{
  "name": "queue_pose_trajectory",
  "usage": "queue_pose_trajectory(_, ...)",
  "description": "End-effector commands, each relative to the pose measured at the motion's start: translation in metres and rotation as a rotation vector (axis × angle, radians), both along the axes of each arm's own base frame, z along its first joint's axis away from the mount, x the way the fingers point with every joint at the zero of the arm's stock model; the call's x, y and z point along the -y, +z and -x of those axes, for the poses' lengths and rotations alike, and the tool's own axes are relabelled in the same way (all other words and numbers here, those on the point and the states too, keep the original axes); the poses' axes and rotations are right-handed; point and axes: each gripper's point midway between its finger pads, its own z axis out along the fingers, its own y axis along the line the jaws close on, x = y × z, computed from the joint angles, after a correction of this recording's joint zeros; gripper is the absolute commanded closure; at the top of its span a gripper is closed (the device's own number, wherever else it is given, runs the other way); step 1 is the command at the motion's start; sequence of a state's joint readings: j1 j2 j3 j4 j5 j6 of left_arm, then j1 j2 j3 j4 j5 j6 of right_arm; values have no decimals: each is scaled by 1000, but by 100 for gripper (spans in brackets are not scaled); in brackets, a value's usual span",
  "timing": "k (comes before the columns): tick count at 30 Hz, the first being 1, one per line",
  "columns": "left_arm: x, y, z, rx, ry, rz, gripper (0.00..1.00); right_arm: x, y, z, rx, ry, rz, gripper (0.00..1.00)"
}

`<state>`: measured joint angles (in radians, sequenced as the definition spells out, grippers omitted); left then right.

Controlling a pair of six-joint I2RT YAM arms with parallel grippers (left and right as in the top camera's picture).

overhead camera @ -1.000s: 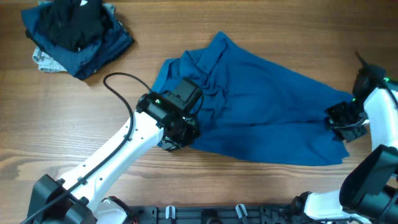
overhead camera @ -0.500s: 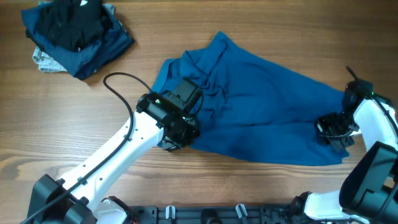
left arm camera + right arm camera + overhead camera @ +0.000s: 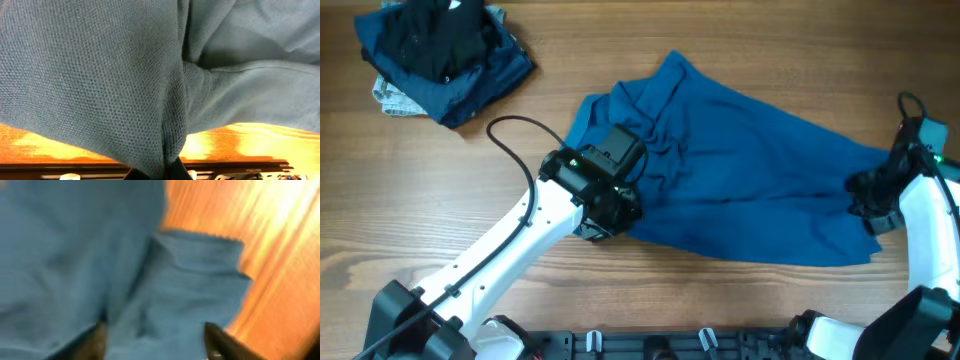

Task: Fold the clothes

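Left pincer (image 3: pixel 605 215) clamped on the blue shirt (image 3: pixel 740 190) at frame centre.
Right pincer (image 3: pixel 875 200) stands apart over the shirt's right edge, blurred.

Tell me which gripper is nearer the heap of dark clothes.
Left. The left gripper holds the blue shirt at its left end, a short way from the heap; the right gripper is at the shirt's opposite end, much farther away.

Overhead cam stares straight down at my whole table (image 3: pixel 740 30). Left wrist cam is pressed right up against the blue shirt (image 3: pixel 90 75), wood strip beyond. Right wrist cam, blurry, hangs close over that same shirt's hem.
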<state>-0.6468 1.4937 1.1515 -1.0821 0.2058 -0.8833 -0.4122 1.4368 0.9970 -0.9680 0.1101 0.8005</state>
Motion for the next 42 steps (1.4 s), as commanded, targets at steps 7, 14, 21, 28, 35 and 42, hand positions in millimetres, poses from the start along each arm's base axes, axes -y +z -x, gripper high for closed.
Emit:
queue_pose_trajectory(7,-3,5,-4,29,-8,-2,96,-4,-46,-16,-74,22,-94,42)
queue_pose_trajectory(14,-3,5,-4,28,-8,-3,96,-4,-50,-11,-110,20,-97,96)
queue_pose_trajectory(21,-3,5,-3,26,-8,-5,96,-9,-4,18,-135,42,-60,95)
queue_pose_trajectory(28,-3,5,-3,25,-8,-5,96,-20,15,55,-220,40,-72,93)
queue_pose_trajectory(35,-3,5,-3,26,-8,-5,96,-21,18,72,-287,1,-64,94)
queue_pose_trajectory(42,0,16,-8,65,-28,19,96,-16,18,69,-273,-29,-38,88)
